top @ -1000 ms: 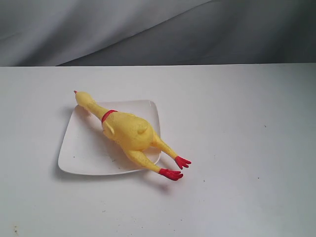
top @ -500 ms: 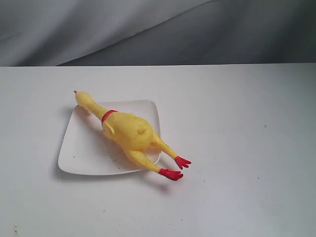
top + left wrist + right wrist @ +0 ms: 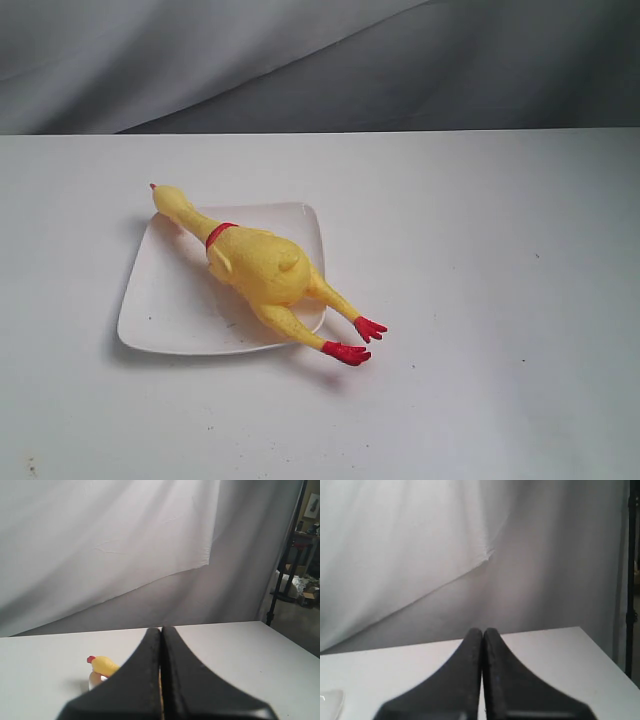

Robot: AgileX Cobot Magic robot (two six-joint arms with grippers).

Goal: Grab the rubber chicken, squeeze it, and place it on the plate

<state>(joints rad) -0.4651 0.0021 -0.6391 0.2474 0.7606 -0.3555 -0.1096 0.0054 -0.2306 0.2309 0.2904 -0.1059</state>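
Note:
The yellow rubber chicken [image 3: 262, 266] lies diagonally across the white square plate [image 3: 165, 310], head past the plate's far left corner and red feet [image 3: 358, 340] hanging over the near right edge onto the table. Neither arm appears in the exterior view. In the left wrist view my left gripper [image 3: 161, 630] is shut with nothing between its black fingers; the chicken's head [image 3: 102, 664] and a bit of the plate [image 3: 93, 681] peek out beside them. My right gripper [image 3: 482, 631] is shut and empty too, with a corner of the plate [image 3: 330, 702] at the picture's edge.
A white table [image 3: 480, 300] carries the plate, with a grey cloth backdrop [image 3: 320, 60] behind its far edge. A dark stand [image 3: 285, 555] and clutter show past the table's side in the left wrist view.

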